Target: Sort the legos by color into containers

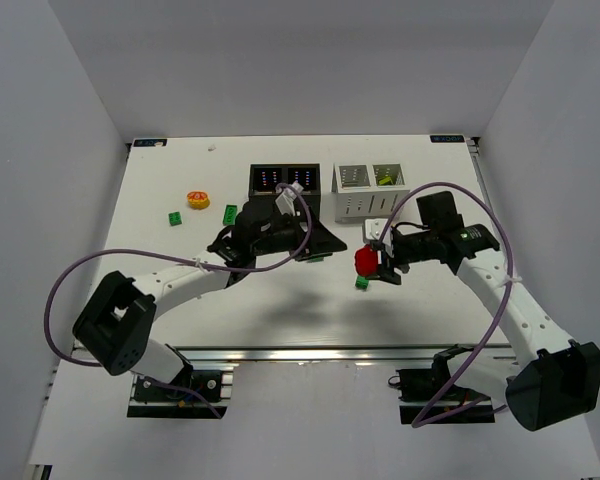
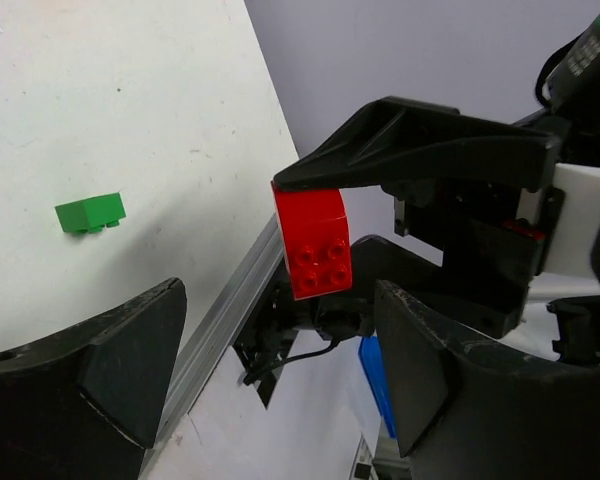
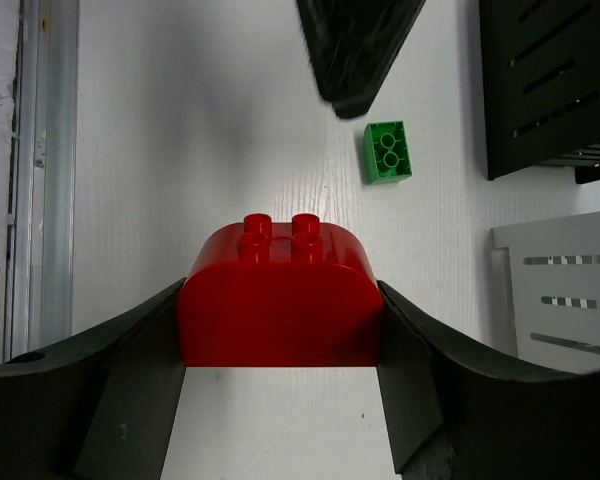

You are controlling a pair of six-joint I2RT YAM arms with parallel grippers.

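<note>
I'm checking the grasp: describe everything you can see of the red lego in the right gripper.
The red lego is a glossy plastic brick with an arched profile and four round studs on one face. The right gripper clamps it by two opposite sides, clear of the table. Nothing else touches it.

TEXT CHECK | legible text, numbers, brands: none in any view | bench (image 1: 310, 320), far-left corner: far-left blue tag (image 1: 148, 142), print too small to read | far-right corner: far-right blue tag (image 1: 447, 138), print too small to read | red lego (image 2: 315, 250), stud tops: any embossing too blurred to read
</note>
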